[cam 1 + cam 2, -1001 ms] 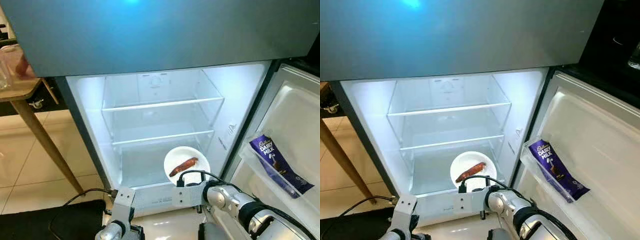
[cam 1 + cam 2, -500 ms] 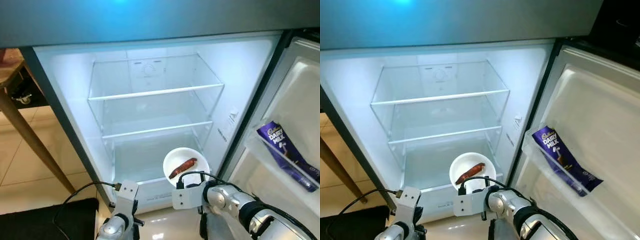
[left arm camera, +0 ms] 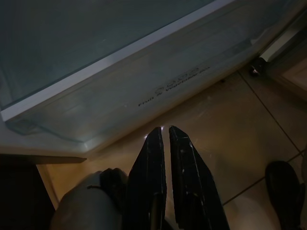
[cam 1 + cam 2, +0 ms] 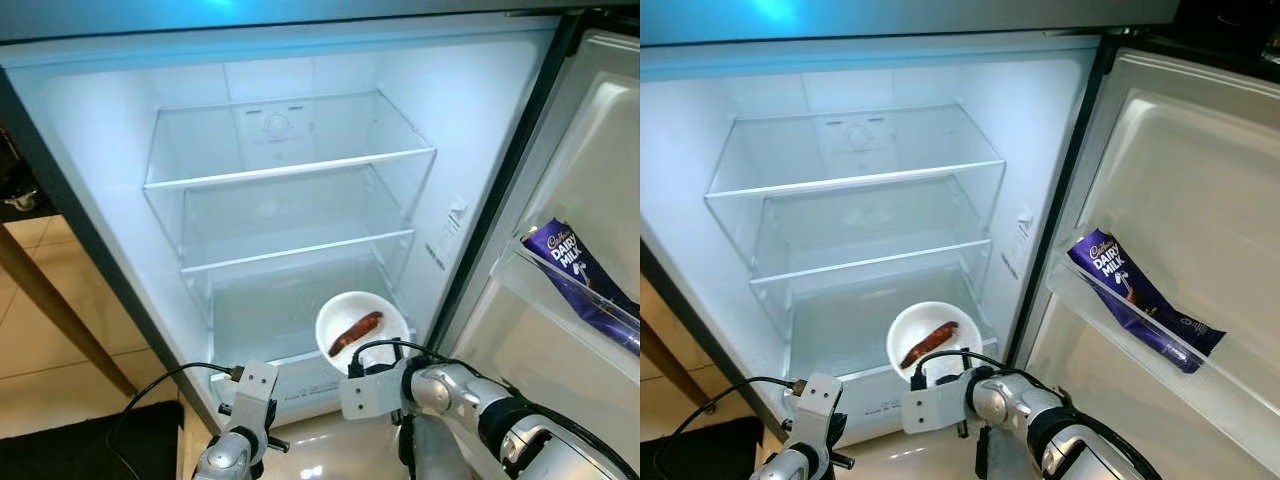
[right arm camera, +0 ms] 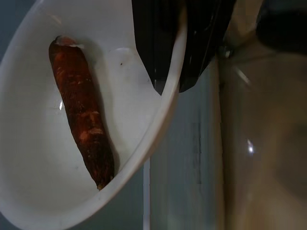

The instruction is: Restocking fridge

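Note:
A white bowl [image 4: 380,310] carries a reddish-brown sausage-like piece of food [image 4: 355,333]. It hangs at the front edge of the open fridge's lowest compartment [image 4: 270,320], right of centre. My right gripper [image 5: 170,86] is shut on the bowl's rim, one finger inside the bowl and the other outside. The food [image 5: 81,115] lies along the bowl's bottom, clear of the fingers. My left gripper [image 3: 166,129] is shut on nothing, low over the tiled floor in front of the fridge's bottom drawer [image 3: 144,91].
Two bare glass shelves [image 4: 290,170] [image 4: 300,252] span the lit fridge. The open door [image 4: 1180,190] stands at the right, with a purple Dairy Milk bar [image 4: 1140,300] in its bin. A wooden table leg [image 4: 50,310] and a black mat [image 4: 90,445] are at the left.
The camera has come closer to the fridge and shifted, so the interior takes up more of the view. The bowl stays held at the lower compartment's front. The left gripper stays low.

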You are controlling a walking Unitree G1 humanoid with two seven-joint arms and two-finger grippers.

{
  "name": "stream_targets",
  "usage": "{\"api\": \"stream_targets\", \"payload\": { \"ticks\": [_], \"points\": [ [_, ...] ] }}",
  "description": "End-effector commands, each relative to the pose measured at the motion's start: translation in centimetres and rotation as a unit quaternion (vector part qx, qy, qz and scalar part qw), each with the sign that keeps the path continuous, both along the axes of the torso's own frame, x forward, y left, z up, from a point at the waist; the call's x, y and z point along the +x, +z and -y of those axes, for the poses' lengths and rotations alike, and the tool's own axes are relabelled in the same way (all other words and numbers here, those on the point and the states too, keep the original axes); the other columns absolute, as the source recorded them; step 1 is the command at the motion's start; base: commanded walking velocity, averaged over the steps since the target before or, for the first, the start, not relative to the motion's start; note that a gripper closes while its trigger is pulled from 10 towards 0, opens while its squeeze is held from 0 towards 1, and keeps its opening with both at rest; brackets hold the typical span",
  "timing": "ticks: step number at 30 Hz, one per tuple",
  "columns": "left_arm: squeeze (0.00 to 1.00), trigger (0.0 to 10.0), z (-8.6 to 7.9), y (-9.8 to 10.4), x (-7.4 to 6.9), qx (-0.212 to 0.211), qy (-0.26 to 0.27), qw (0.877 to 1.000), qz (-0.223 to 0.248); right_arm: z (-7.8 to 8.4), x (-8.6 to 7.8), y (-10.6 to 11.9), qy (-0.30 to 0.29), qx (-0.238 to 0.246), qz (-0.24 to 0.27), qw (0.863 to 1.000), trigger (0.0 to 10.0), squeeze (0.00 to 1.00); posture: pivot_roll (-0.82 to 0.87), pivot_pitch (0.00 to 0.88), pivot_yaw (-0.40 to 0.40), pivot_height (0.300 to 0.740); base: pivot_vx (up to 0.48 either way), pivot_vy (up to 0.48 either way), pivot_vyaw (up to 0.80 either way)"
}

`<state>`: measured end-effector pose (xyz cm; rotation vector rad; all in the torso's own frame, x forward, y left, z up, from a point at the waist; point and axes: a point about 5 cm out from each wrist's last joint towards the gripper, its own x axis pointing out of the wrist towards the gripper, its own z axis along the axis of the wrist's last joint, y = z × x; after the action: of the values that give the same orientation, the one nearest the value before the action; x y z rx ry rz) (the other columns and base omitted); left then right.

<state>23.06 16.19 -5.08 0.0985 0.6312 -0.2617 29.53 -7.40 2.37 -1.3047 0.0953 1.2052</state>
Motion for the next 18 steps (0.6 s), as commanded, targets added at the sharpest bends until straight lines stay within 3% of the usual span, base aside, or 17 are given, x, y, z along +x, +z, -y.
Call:
{"api": "stream_targets", "payload": {
  "ticks": [1, 8, 14, 17, 18],
  "points": [
    [0.00, 10.0, 0.1, -0.2, -0.3, 0.002, -0.003, 1.000, -0.005, -0.5, 0.2, 0.8, 0.018, 0.012, 0.003, 1.000, 10.0, 0.00, -0.03, 0.000, -0.039, 0.475, 0.000, 0.000, 0.00],
    [0.00, 10.0, 0.0, -0.3, -0.4, 0.004, 0.000, 1.000, -0.006, -1.6, 0.5, 3.1, 0.074, 0.028, -0.005, 0.997, 10.0, 0.00, -0.04, 0.000, -0.039, 0.475, 0.000, 0.000, 0.00],
    [0.00, 10.0, 0.0, 0.0, 0.0, -0.002, 0.007, 1.000, 0.008, -2.4, 1.6, 6.2, 0.126, 0.015, 0.032, 0.991, 10.0, 0.00, -0.04, 0.000, -0.048, 0.475, 0.000, 0.000, 0.00],
    [0.00, 10.0, 0.1, 0.1, 0.1, -0.003, 0.007, 1.000, 0.010, -2.5, 1.6, 6.5, 0.131, 0.011, 0.035, 0.991, 10.0, 0.00, -0.04, 0.000, -0.048, 0.475, 0.000, 0.000, 0.00],
    [0.00, 10.0, -0.2, 0.6, 0.7, -0.008, 0.017, 0.999, 0.027, -2.8, 2.1, 7.6, 0.138, 0.002, 0.050, 0.989, 10.0, 0.00, -0.03, 0.000, -0.056, 0.475, 0.000, 0.000, 0.00]
  ]
}}
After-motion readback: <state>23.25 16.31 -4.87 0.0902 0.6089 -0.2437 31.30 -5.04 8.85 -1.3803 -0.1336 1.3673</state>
